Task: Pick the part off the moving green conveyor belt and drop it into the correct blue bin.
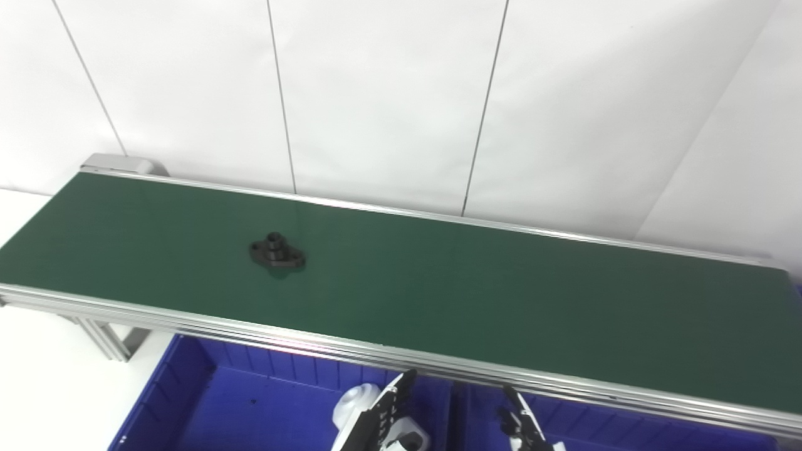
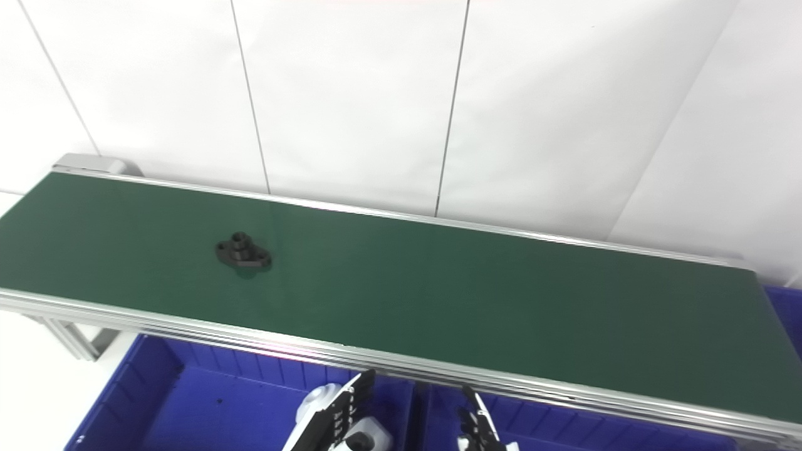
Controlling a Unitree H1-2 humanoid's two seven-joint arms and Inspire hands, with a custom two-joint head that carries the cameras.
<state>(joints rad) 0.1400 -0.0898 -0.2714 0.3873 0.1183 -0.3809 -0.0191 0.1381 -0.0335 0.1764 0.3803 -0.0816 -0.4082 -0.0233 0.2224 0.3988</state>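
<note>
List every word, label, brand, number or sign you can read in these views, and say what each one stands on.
None: no readable text shows in either view.
The green conveyor belt and its aluminium rail are unmarked.
The black part shows no lettering at this sharpness.
The blue bins carry no label on the visible walls.
The left hand, the right hand and the white wall panels show no markings.

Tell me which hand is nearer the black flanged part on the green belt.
Left. The left hand sits below-right of the black flanged part; the right hand is farther right.
</note>
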